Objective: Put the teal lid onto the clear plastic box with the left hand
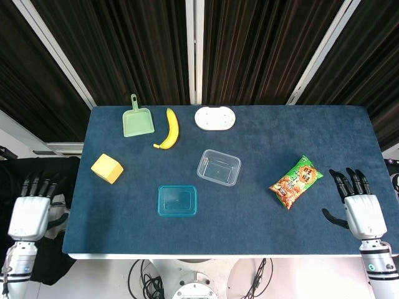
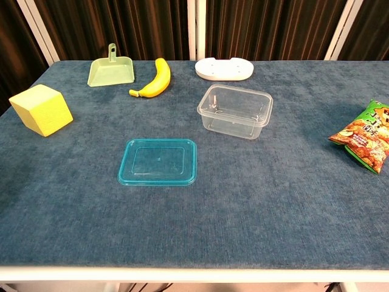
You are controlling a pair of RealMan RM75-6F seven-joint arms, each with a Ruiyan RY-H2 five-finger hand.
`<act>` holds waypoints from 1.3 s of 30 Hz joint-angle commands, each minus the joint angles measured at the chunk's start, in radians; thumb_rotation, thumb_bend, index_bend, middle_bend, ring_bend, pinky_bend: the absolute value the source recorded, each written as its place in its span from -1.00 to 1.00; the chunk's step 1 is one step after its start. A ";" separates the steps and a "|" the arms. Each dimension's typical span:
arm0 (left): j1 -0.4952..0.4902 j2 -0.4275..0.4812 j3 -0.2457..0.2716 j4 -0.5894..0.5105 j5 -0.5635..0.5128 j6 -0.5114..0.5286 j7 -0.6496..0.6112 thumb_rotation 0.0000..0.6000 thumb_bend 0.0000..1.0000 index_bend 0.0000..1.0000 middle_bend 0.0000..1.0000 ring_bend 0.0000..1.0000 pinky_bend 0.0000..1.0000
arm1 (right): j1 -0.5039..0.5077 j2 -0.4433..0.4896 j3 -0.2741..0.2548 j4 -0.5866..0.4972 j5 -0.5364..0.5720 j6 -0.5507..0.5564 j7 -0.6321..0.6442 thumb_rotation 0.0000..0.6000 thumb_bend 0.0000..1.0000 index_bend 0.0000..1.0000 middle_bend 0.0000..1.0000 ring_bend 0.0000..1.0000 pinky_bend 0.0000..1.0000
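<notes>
The teal lid [image 1: 177, 200] [image 2: 158, 161] lies flat on the blue table, near its front middle. The clear plastic box [image 1: 219, 167] [image 2: 235, 111] stands uncovered just behind and to the right of the lid. My left hand [image 1: 31, 212] hovers off the table's left edge, fingers spread and holding nothing, well left of the lid. My right hand [image 1: 360, 208] is at the table's right front edge, fingers apart and empty. Neither hand shows in the chest view.
A yellow block [image 1: 106, 168] [image 2: 41, 109] sits at the left, between my left hand and the lid. At the back are a green dustpan [image 1: 138, 120], a banana [image 1: 168, 129] and a white tray [image 1: 215, 118]. A snack bag [image 1: 296, 181] lies at the right.
</notes>
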 commanded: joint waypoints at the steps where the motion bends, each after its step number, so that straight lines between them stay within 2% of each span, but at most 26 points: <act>1: -0.118 0.016 -0.018 -0.005 0.083 -0.128 -0.048 1.00 -0.75 -0.49 -0.57 -0.86 -0.90 | 0.003 0.005 -0.002 -0.005 -0.007 0.000 -0.001 1.00 -0.75 -0.99 -0.69 -1.00 -1.00; 4: -0.232 0.008 -0.045 0.003 0.098 -0.268 -0.079 1.00 -0.59 -0.48 -0.54 -0.85 -0.88 | 0.005 0.007 -0.004 -0.006 -0.012 -0.001 0.000 1.00 -0.75 -0.99 -0.69 -1.00 -1.00; 8: -0.393 -0.062 -0.087 0.063 0.072 -0.466 -0.137 1.00 -0.31 -0.48 -0.50 -0.79 -0.87 | 0.004 0.004 -0.009 -0.002 -0.018 0.000 0.006 1.00 -0.75 -0.99 -0.69 -1.00 -1.00; 12: -0.520 -0.148 -0.116 0.144 0.008 -0.631 -0.189 1.00 -0.24 -0.51 -0.49 -0.79 -0.87 | 0.001 0.002 -0.012 0.002 -0.017 0.005 0.009 1.00 -0.75 -0.99 -0.69 -1.00 -1.00; 17: -0.634 -0.266 -0.122 0.270 -0.066 -0.777 -0.203 1.00 -0.24 -0.67 -0.49 -0.83 -0.89 | -0.007 0.005 -0.014 0.000 -0.006 0.009 0.009 1.00 -0.75 -0.99 -0.69 -1.00 -1.00; 24: -0.704 -0.370 -0.111 0.383 -0.157 -0.865 -0.203 1.00 -0.23 -0.73 -0.48 -0.84 -0.92 | -0.015 0.008 -0.013 0.004 0.003 0.016 0.018 1.00 -0.75 -0.99 -0.69 -1.00 -1.00; 39: -0.781 -0.444 -0.077 0.448 -0.223 -0.926 -0.202 1.00 -0.21 -0.73 -0.48 -0.84 -0.96 | -0.022 -0.007 -0.016 0.034 0.016 0.015 0.049 1.00 -0.75 -0.99 -0.69 -1.00 -1.00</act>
